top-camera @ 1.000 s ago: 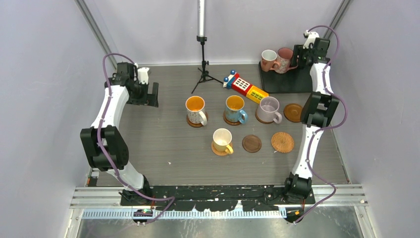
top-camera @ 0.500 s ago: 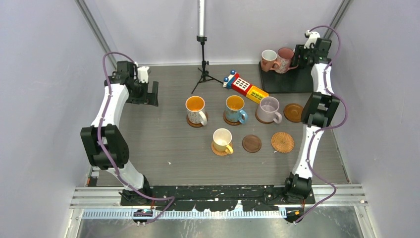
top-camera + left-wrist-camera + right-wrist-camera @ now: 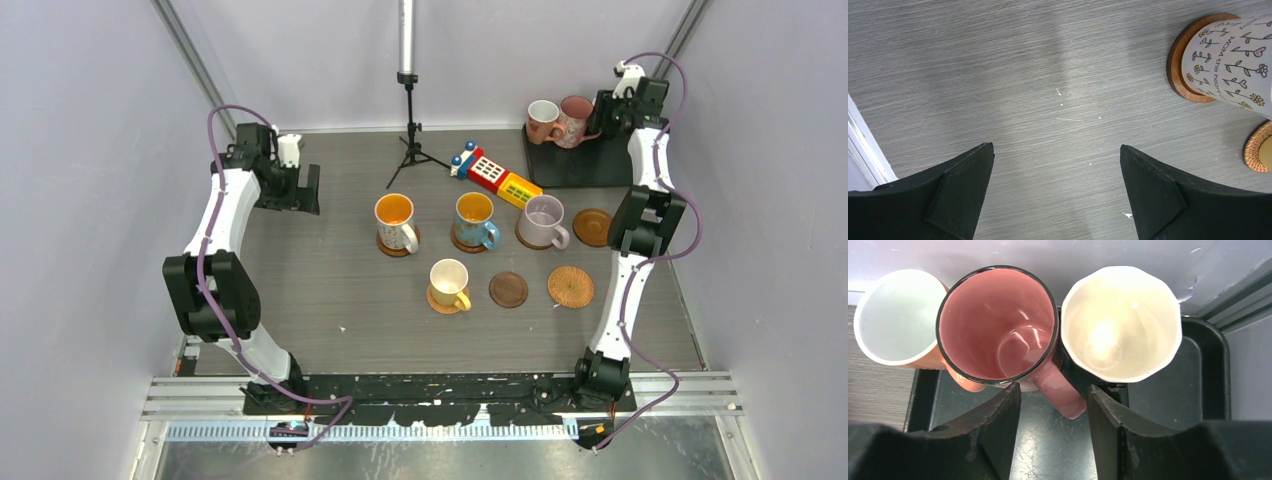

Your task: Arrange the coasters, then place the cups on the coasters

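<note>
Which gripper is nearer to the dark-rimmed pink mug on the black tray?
Right. The right gripper straddles the handle of the pink mug; the left gripper hangs over bare table, far across on the left.

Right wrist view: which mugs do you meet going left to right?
white-inside mug with orange-pink outside → pink mug with dark rim → cream-inside mug. The black tray lies under them.
</note>
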Controlling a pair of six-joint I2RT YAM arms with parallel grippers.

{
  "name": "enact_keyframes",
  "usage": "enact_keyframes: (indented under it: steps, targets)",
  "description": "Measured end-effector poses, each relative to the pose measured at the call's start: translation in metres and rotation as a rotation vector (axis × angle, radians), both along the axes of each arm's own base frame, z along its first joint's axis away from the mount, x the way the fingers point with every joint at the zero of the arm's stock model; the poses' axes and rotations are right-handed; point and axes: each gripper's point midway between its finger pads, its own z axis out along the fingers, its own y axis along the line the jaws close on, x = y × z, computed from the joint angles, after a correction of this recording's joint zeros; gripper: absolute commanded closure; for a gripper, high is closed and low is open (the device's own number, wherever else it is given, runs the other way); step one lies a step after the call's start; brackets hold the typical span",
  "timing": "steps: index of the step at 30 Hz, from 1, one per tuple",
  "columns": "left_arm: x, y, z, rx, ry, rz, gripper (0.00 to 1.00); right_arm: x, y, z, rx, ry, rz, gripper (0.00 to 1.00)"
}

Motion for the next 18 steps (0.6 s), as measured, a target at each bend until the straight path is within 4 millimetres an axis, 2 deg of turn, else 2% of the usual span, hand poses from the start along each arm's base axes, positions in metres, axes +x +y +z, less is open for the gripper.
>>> enact_keyframes:
  steps: [7,14,18]
  targets:
    - [-0.001,0.0,0.0,0.0,0.002,0.0,0.0,-0.002,0.005,-0.012,0.023,0.016,0.02,0.53]
    - [-0.001,0.0,0.0,0.0,0.003,0.0,0.0,-0.014,0.014,-0.04,0.066,0.083,0.039,0.55]
    - [-0.001,0.0,0.0,0.0,0.003,0.0,0.0,-0.017,0.016,-0.042,0.073,0.094,0.039,0.56]
